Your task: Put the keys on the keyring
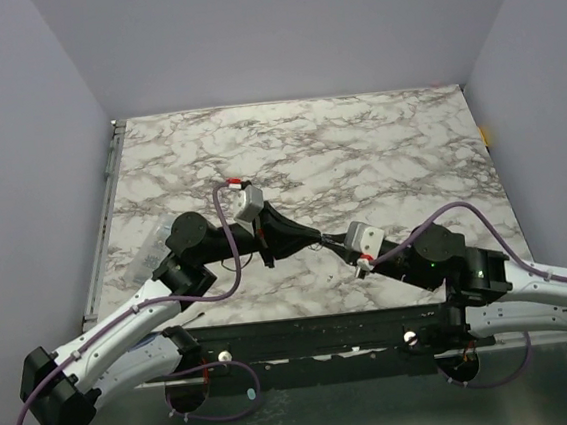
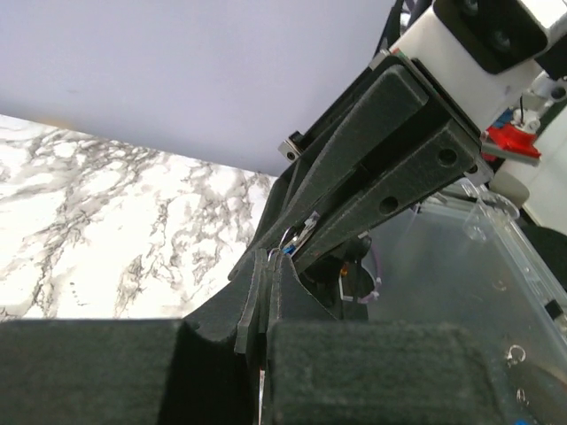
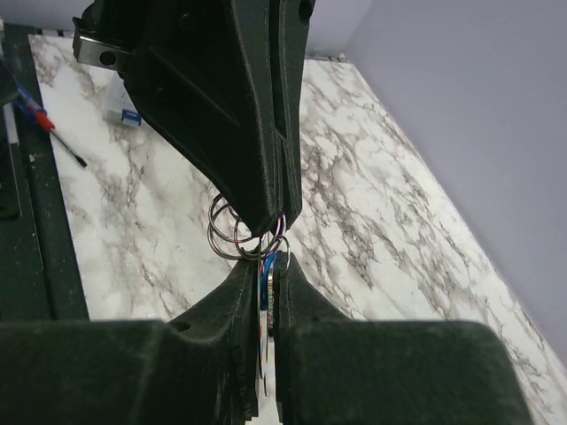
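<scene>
- A white marble-patterned tabletop [image 1: 357, 145] with grey veins fills the middle.
- Plain pale lilac walls [image 1: 276, 32] enclose it on three sides.
- The light is even and soft.

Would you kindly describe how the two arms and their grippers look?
The left arm and right arm have white lower links, black joints and a purple cable each. The wrist blocks are pale grey with red tabs. The left gripper and right gripper have long, tapered matte-black fingers.

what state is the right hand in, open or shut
Shut: the right hand has its fingers pinching the blue key, with only a thin gap between them.
</scene>
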Robot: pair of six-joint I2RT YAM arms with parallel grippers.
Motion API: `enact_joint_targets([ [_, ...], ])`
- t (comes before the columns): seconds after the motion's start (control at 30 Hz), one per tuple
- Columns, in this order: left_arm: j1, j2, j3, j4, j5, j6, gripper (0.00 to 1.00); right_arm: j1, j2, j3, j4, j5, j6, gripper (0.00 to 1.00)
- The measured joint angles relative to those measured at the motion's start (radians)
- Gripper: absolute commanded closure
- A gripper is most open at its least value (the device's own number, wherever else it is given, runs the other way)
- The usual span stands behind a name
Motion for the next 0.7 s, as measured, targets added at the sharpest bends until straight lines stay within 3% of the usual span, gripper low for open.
enact_joint_targets([
  [0.7,0.025,-0.022,-0.042,0.050,-0.183,-0.118,1.00,-0.003,0.053,-0.069,0.227,0.113,0.009,0.99],
])
